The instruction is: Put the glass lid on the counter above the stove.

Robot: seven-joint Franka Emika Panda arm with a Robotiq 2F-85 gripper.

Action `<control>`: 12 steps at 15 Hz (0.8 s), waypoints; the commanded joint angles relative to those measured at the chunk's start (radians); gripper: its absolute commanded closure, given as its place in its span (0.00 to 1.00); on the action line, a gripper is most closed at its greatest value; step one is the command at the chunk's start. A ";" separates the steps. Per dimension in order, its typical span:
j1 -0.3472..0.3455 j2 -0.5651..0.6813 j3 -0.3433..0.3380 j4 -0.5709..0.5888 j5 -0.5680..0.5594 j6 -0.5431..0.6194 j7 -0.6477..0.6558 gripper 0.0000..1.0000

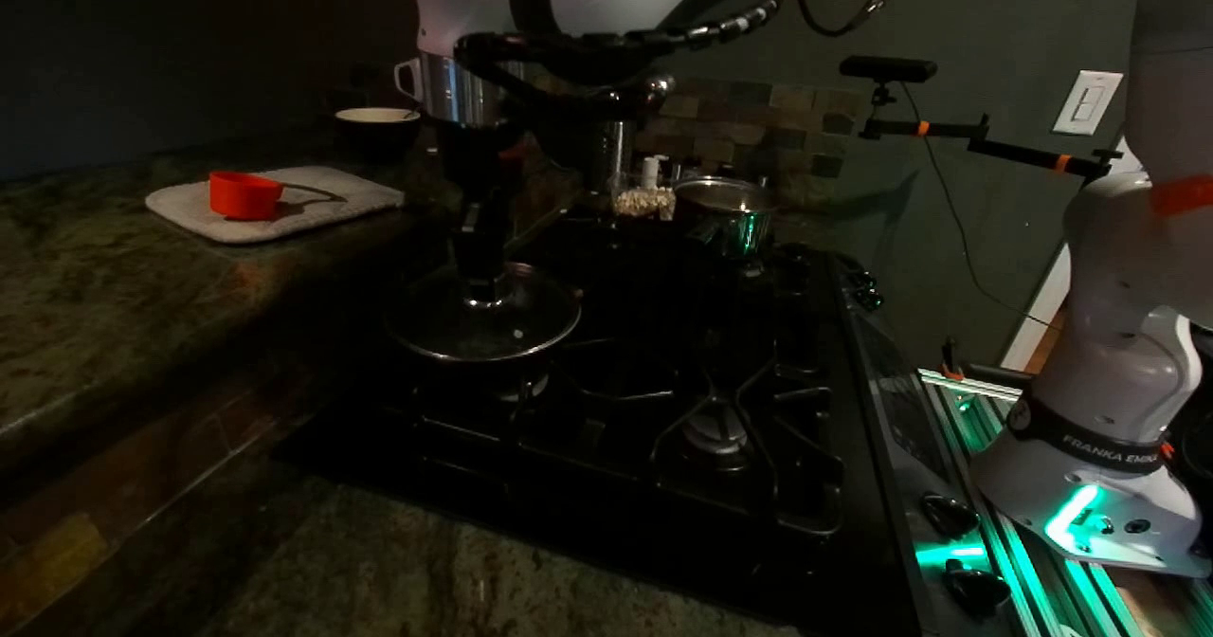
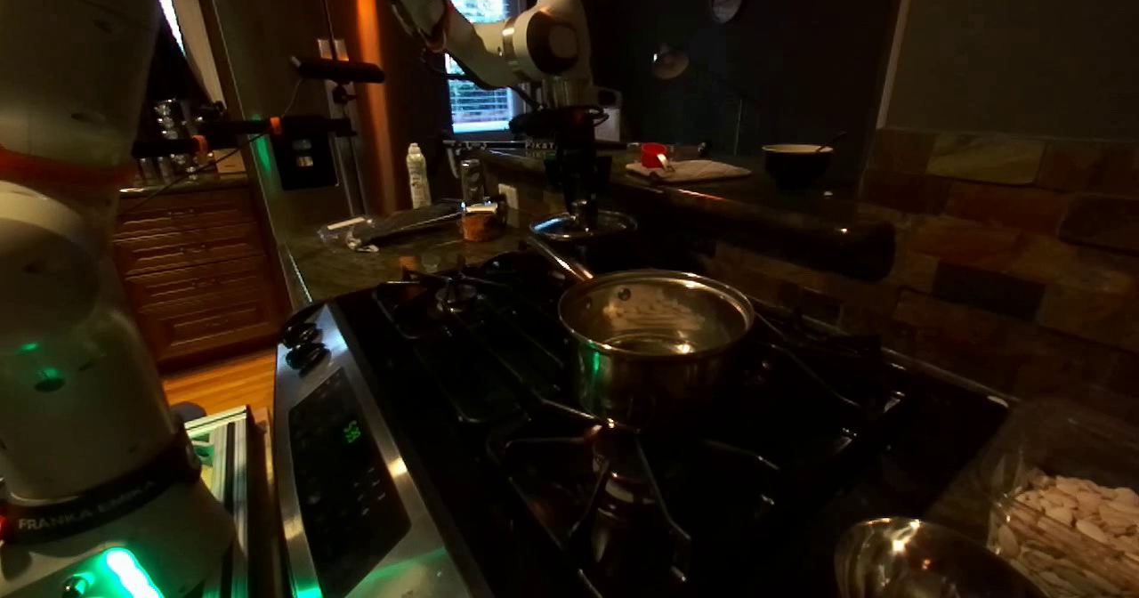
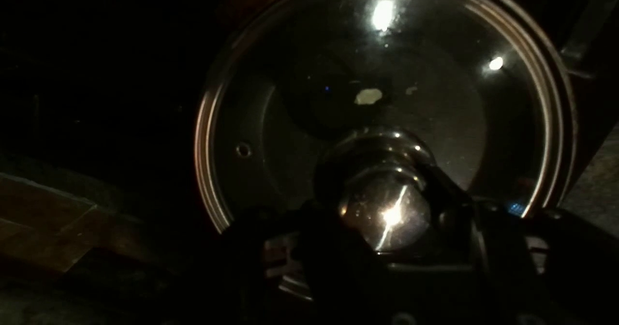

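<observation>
The glass lid [image 1: 531, 329] is round and clear, with a shiny metal rim and a centre knob. It lies over the far-side part of the black stove [image 1: 606, 438] in an exterior view, close to the raised counter [image 1: 104, 305]. It also shows in an exterior view [image 2: 614, 224] behind the steel pot. In the wrist view, the lid [image 3: 435, 97] fills the middle. My gripper [image 3: 377, 189] has a finger on each side of the knob and looks shut on it. The gripper points down from above [image 1: 481, 282]. What lies under the lid is too dark to tell.
A steel pot [image 2: 658, 358] with its handle stands on the stove. A red cup [image 1: 244, 195] sits on a pale board [image 1: 313, 215] on the raised counter, with a dark bowl [image 1: 376, 133] behind. A steel bowl [image 2: 925, 562] and a bag of pale pieces [image 2: 1068, 518] stand beside the stove.
</observation>
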 commanded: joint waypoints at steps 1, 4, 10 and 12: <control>0.036 -0.079 -0.006 -0.027 -0.004 -0.069 0.046 0.77; 0.048 -0.121 -0.005 -0.018 -0.015 -0.114 0.063 0.77; 0.036 -0.149 0.003 0.007 -0.001 -0.132 0.043 0.52; 0.036 -0.157 0.003 0.006 -0.001 -0.135 0.043 0.52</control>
